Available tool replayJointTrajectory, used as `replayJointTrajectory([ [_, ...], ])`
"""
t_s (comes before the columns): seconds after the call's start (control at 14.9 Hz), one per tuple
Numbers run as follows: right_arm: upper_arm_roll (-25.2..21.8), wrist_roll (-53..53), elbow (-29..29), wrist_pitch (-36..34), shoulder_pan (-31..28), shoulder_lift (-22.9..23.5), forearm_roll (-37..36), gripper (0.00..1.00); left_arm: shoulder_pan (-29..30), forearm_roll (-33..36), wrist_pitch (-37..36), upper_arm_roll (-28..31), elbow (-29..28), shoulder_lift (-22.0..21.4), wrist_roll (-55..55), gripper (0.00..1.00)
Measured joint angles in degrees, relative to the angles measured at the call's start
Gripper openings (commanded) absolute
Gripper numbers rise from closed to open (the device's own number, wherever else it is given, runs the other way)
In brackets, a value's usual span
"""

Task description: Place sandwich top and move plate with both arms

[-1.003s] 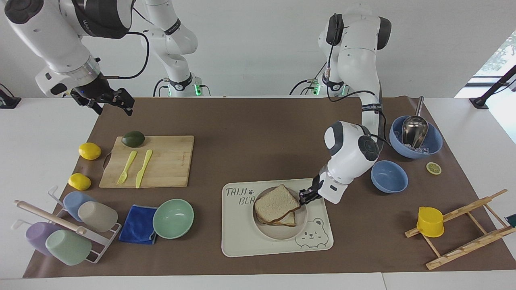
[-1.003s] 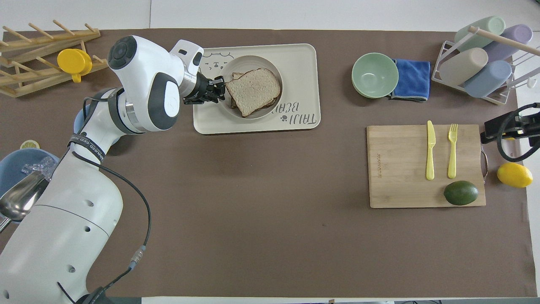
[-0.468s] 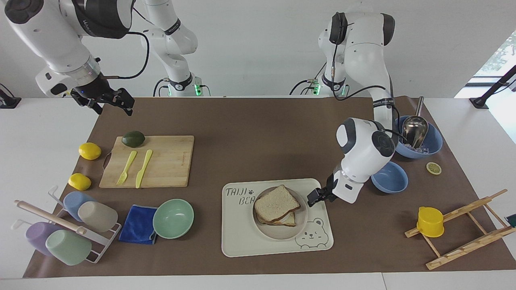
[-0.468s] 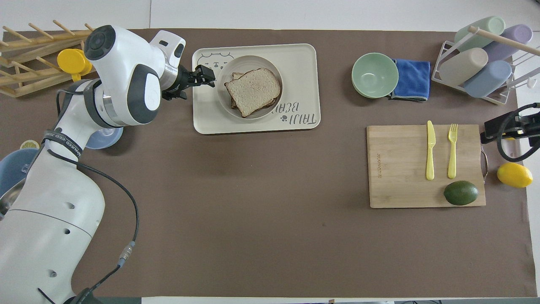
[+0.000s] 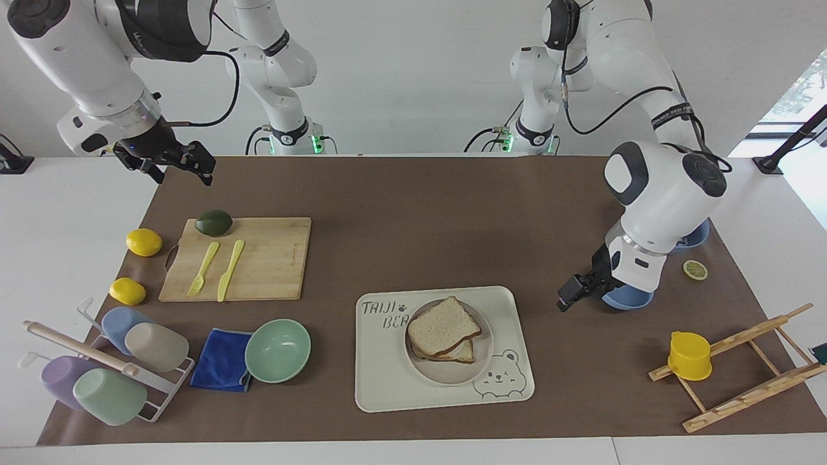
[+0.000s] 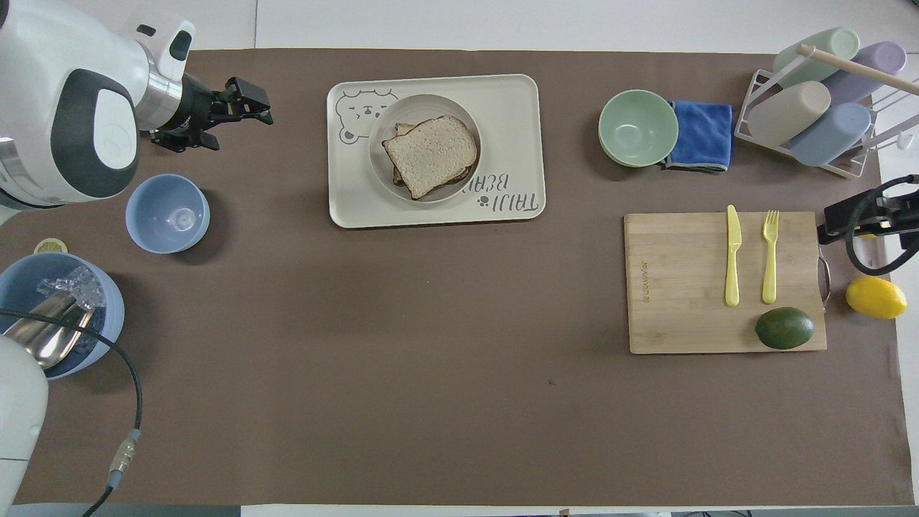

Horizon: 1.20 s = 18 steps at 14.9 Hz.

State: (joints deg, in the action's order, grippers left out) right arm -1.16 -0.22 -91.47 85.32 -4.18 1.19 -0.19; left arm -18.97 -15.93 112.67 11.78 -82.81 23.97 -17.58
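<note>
Two arms are mine. My left gripper (image 5: 574, 294) hangs empty, jaws apart, above the brown mat (image 5: 413, 245) between tray (image 5: 387, 387) and small blue bowl (image 6: 168, 213). My right gripper (image 5: 184, 165) waits, spread and empty, over the mat's edge. On the tray's plate (image 5: 481, 365), the sandwich top (image 5: 442, 326) crowns the stack.

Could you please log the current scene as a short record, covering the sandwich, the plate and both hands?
sandwich top: lies on the stacked sandwich, no hand touching it
plate: sits on the cream tray, holds the sandwich
left hand: in the air over the brown mat, apart from the tray, beside the small blue bowl; holds nothing
right hand: waits in the air over the mat's edge, close to the cutting board; holds nothing
plate move: not yet begun
</note>
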Motion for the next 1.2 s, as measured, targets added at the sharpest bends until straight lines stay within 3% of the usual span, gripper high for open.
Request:
replayJointTrajectory([
  [0.27,0.0,0.0,0.0,0.0,0.0,0.0,0.0,1.0,-0.19,7.23,-7.27,-0.11,0.0,-4.83,0.13,1.0],
  [0.8,0.0,0.0,0.0,0.0,0.0,0.0,0.0,1.0,3.72,10.56,-21.56,0.56,-1.16,-15.75,10.96,1.0],
  [1.0,0.0,0.0,0.0,0.0,0.0,0.0,0.0,1.0,9.2,12.83,-26.09,-5.16,-4.59,-22.07,12.91,1.0],
  [1.2,0.0,0.0,0.0,-0.22,0.0,0.0,0.0,1.0,10.14,14.82,-28.34,-9.19,-8.22,-25.63,12.93,1.0],
])
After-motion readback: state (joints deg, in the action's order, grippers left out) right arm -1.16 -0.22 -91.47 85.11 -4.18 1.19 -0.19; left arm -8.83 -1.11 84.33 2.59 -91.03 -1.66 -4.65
